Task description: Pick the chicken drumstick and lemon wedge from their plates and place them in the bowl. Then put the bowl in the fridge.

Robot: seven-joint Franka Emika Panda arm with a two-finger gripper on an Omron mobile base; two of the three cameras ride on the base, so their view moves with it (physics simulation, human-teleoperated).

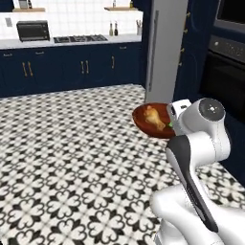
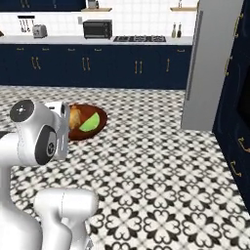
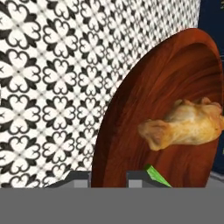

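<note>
The dark reddish-brown bowl hangs tilted above the tiled floor. My gripper is shut on its rim, one fingertip on each side of the edge. The golden-brown chicken drumstick lies inside the bowl. The bright green lemon wedge rests in it too, close to my fingers. The tall grey fridge stands ahead and to the right. The plates are out of view.
A black-and-white patterned floor spreads around me. Dark blue cabinets with a white counter run along the back wall, carrying a microwave and a stove. A dark wall oven stands at the right.
</note>
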